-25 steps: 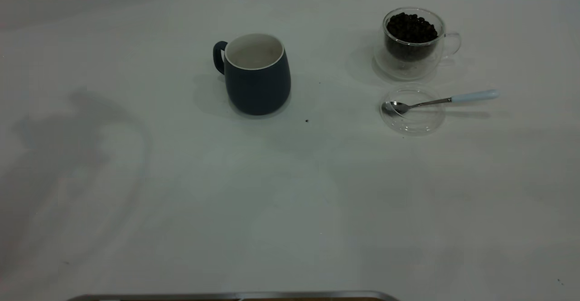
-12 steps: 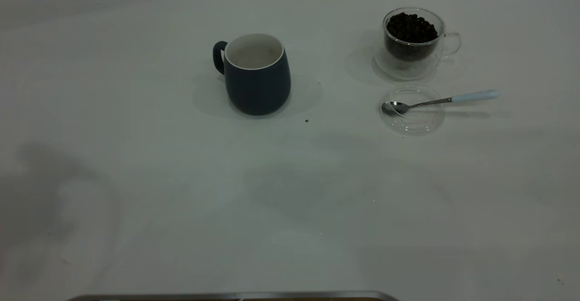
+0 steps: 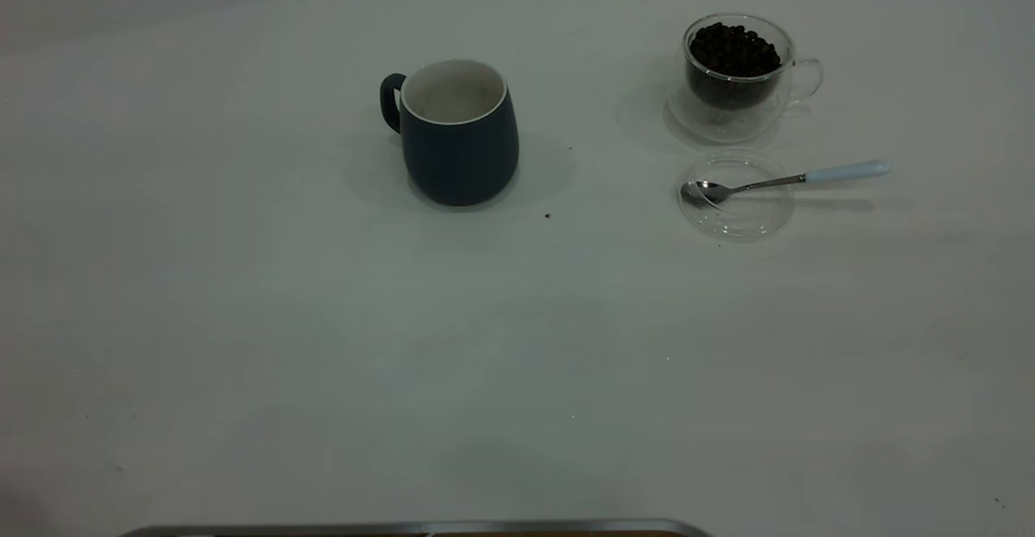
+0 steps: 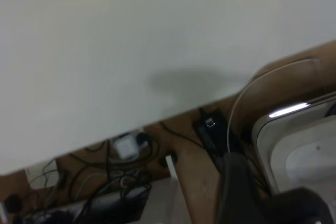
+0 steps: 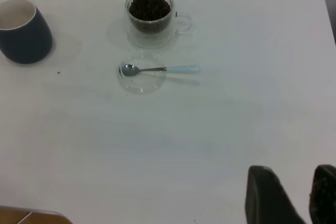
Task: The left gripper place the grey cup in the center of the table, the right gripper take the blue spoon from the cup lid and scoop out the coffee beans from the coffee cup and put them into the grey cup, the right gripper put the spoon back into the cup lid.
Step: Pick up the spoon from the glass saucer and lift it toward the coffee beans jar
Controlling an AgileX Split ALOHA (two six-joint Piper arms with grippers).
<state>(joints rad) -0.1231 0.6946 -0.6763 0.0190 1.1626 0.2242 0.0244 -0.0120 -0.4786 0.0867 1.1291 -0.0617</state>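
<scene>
Here, coffee cup (image 3: 734,76) full of beans (image 3: 734,49), spoon (image 3: 788,180) bowl in lid (image 3: 736,197), right claw (image 5: 291,195) slightly parted, empty.

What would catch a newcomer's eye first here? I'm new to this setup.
The dark grey cup stands upright near the table's far middle. To its right, a glass coffee cup is full of dark beans, and just in front of it the blue spoon rests with its bowl in the clear cup lid.

this looks like a lab or test bench rather than a home. a bare white tabletop (image 3: 323,359) fills the scene, and beyond its edge tangled cables (image 4: 113,182) and a power adapter (image 4: 126,147) lie on a brown floor (image 4: 197,174).
</scene>
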